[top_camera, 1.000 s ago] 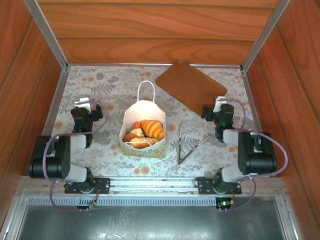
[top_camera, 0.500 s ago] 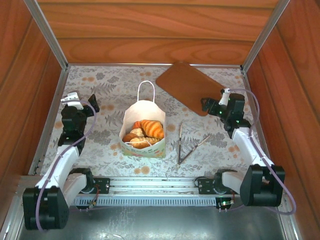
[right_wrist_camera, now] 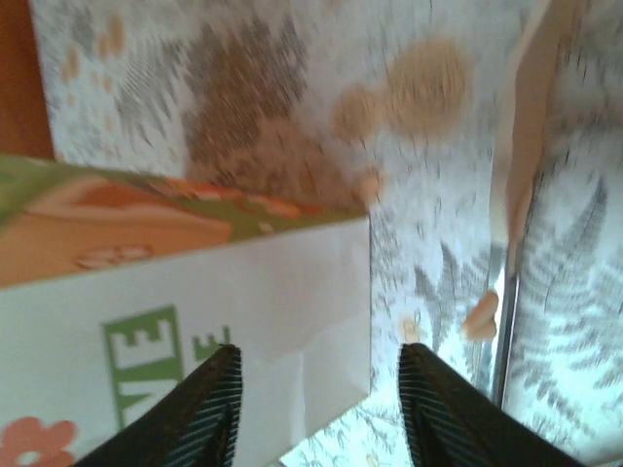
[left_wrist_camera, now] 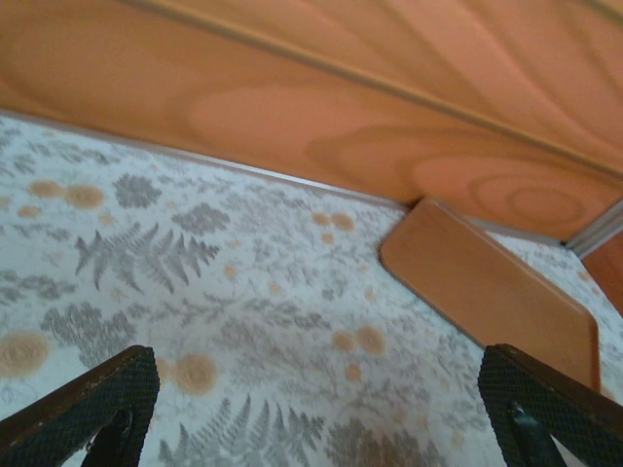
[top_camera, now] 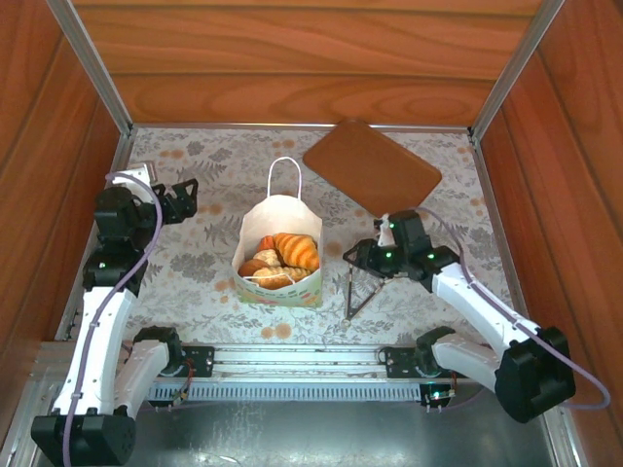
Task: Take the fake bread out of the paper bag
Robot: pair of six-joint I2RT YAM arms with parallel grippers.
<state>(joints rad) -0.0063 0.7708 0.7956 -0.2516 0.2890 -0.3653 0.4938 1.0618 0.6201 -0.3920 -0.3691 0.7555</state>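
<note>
The white paper bag (top_camera: 279,255) stands open in the middle of the table, its string loop handle lying toward the back. Several golden-brown fake bread pieces (top_camera: 282,257) fill it, a croissant on top. My right gripper (top_camera: 358,256) is open just right of the bag, low over the table. In the right wrist view the bag (right_wrist_camera: 195,311) with its green lettering fills the left side, and the open gripper (right_wrist_camera: 316,409) has the bag's corner edge between its fingers without touching it. My left gripper (top_camera: 183,197) is open at the far left, well clear of the bag, with nothing between the fingers of the left gripper (left_wrist_camera: 316,428).
A flat brown tray (top_camera: 372,167) lies at the back right, its corner also visible as the tray (left_wrist_camera: 487,287). Metal tongs (top_camera: 352,287) lie right of the bag under my right arm, and the tongs (right_wrist_camera: 513,195) show beside the right finger. Wooden walls enclose the table.
Both arms unfolded from their rest pose. The right gripper swung left and down toward the bag's right side. The left gripper rose and stayed at the far left.
</note>
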